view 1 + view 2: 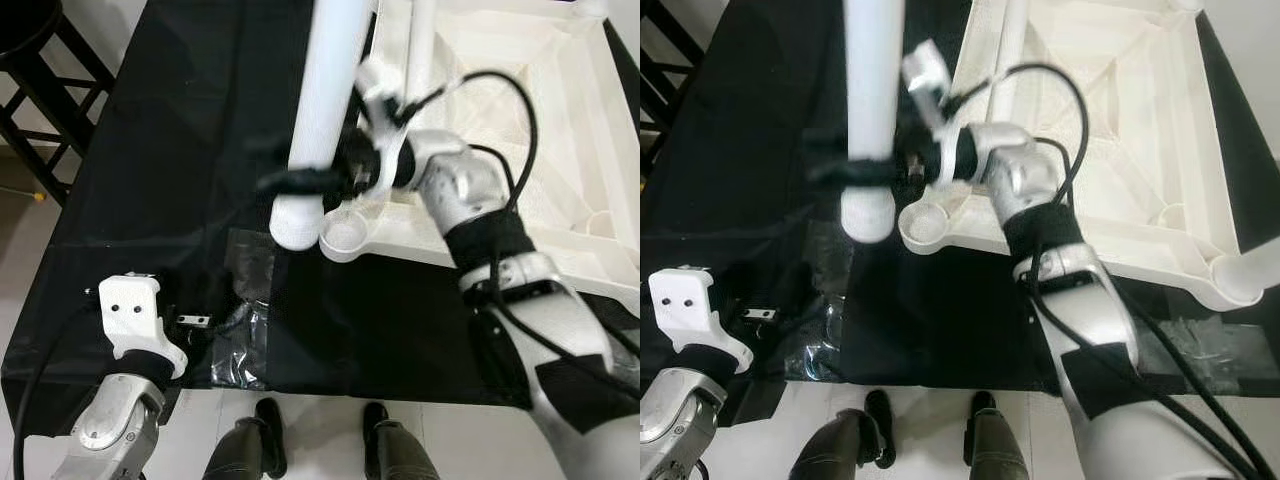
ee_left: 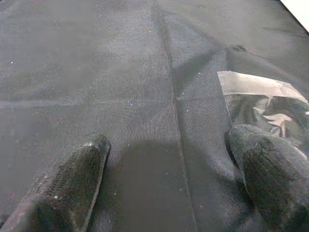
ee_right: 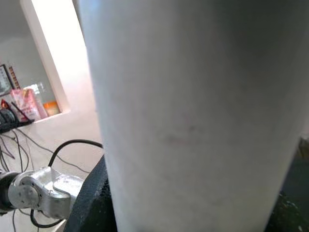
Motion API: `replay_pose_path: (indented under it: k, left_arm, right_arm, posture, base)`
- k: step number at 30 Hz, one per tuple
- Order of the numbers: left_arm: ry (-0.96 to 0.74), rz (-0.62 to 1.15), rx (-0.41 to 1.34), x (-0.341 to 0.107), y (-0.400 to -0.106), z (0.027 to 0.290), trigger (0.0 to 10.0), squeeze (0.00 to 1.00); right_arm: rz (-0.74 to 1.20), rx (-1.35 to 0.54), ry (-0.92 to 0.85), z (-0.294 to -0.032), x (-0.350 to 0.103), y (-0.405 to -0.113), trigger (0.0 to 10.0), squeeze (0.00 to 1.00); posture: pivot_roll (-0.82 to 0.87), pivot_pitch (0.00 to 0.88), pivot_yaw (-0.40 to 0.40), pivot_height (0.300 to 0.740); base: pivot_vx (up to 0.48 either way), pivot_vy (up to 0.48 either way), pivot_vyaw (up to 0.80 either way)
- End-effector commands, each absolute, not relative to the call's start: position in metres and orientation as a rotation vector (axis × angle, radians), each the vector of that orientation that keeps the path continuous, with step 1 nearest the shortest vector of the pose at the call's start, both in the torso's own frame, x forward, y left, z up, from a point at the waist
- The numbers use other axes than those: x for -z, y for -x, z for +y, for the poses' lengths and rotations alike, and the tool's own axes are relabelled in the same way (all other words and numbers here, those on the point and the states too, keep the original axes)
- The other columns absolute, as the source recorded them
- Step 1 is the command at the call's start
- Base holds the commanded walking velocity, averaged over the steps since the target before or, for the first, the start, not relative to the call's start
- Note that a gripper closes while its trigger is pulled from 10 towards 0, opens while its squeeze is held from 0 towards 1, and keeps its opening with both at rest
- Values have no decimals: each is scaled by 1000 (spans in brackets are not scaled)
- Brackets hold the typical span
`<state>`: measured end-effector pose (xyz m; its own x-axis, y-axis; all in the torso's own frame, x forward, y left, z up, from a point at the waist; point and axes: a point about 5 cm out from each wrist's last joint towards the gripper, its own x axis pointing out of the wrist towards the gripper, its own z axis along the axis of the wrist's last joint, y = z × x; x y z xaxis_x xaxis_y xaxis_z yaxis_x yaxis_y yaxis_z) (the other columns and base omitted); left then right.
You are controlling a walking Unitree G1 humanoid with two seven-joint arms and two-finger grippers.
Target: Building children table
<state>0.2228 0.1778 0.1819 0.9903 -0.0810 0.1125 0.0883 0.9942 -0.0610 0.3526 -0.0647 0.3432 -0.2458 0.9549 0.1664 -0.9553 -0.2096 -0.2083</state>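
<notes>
A white upturned tabletop [image 1: 520, 110] lies on black cloth [image 1: 190, 120], its round corner socket [image 1: 350, 236] nearest me. My right gripper [image 1: 300, 180] is shut on a white tubular table leg [image 1: 325, 110], held upright just left of that socket; its lower end [image 1: 296, 225] hangs beside the socket, not in it. The leg [image 3: 193, 116] sits close before the right wrist camera, between the dark fingers [image 3: 91, 203]. My left gripper [image 2: 169, 179] rests low over the cloth at the near left, open, with nothing between its fingers [image 2: 72, 188].
Clear plastic wrap with tape [image 1: 240, 330] lies on the cloth near the left arm [image 1: 135, 330]. A dark wooden stool [image 1: 45, 90] stands at the far left. Another socket [image 1: 1245, 280] sits at the tabletop's right corner. A person's feet [image 1: 320, 445] stand on the white floor.
</notes>
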Motion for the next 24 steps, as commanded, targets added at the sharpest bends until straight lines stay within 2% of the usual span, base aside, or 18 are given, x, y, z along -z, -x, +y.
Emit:
replay_pose_path:
  k: [1, 2, 5, 8, 11, 16, 24]
  left_arm:
    - [51, -83, 73, -175, -220, 180, 10000, 0]
    - [51, -83, 73, -175, -220, 180, 10000, 0]
    - [49, -86, 71, -175, -221, 180, 10000, 0]
    - [48, -86, 70, -175, -221, 180, 10000, 0]
    - [48, -87, 70, -175, -221, 180, 10000, 0]
    - [49, -90, 68, -175, -222, 180, 10000, 0]
    - [53, -95, 68, -176, -222, 180, 10000, 0]
  right_arm:
    - [-273, -1810, 22, -66, -337, -354, 10000, 0]
    - [-273, -1810, 22, -66, -337, -354, 10000, 0]
    - [-152, -1784, 214, -73, -317, -358, 10000, 0]
    - [-113, -1771, 247, -75, -312, -360, 10000, 0]
    - [-97, -1761, 262, -76, -309, -361, 10000, 0]
    - [-66, -1635, 304, -77, -308, -369, 10000, 0]
    - [-7, -1693, 268, -92, -304, -367, 10000, 0]
  posture:
    - [60, 402, -19, 740]
    - [60, 402, -19, 740]
    - [57, 403, -21, 740]
    - [57, 404, -20, 740]
    - [56, 405, -19, 740]
    - [55, 408, -19, 740]
    - [53, 410, -18, 740]
  base:
    - [0, 0, 0]
    - [0, 0, 0]
    - [0, 0, 0]
    - [0, 0, 0]
    - [0, 0, 0]
    - [0, 0, 0]
    - [0, 0, 0]
